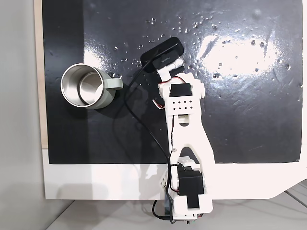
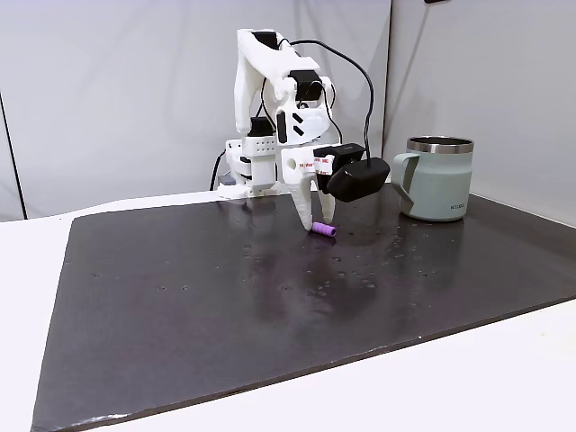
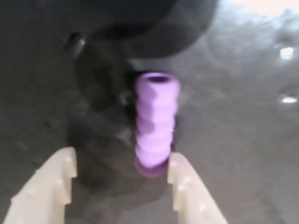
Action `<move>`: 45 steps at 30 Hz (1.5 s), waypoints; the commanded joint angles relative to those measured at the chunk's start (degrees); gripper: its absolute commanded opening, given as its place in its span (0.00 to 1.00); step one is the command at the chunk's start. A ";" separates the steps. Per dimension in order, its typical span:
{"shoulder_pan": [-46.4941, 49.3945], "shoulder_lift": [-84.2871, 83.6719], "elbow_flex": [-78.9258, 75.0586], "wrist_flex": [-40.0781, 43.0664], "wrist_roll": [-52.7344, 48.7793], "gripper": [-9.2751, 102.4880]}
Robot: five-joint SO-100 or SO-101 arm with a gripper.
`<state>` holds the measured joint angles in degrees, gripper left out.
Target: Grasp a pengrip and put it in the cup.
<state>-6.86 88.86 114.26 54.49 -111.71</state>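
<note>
Pengrip (image 3: 156,123) lengthwise between fingers (image 3: 187,186)

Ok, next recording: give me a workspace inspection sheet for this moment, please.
Surface: black mat, glossy, speckled with small droplets, lying on a white table.
Job's things: purple pengrip lying on the mat; steel cup upright, apart from it.
Clutter: nothing seen.
Gripper: gripper open, lowered at the mat, the pengrip's near end between its fingertips, close against one finger.
Cables: black cable looping through the air above the mat beside the arm.
Surroundings: plain pale walls.
</note>
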 commanded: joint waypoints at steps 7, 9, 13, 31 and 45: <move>0.79 -3.16 -0.44 -4.31 1.14 0.28; 1.05 -3.34 -0.44 -4.83 1.14 0.23; 2.02 -3.60 -0.53 -5.71 1.67 0.08; -1.32 1.58 -27.86 24.17 26.81 0.08; -23.38 3.08 -49.92 34.45 67.06 0.08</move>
<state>-25.66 92.11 72.69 87.54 -52.73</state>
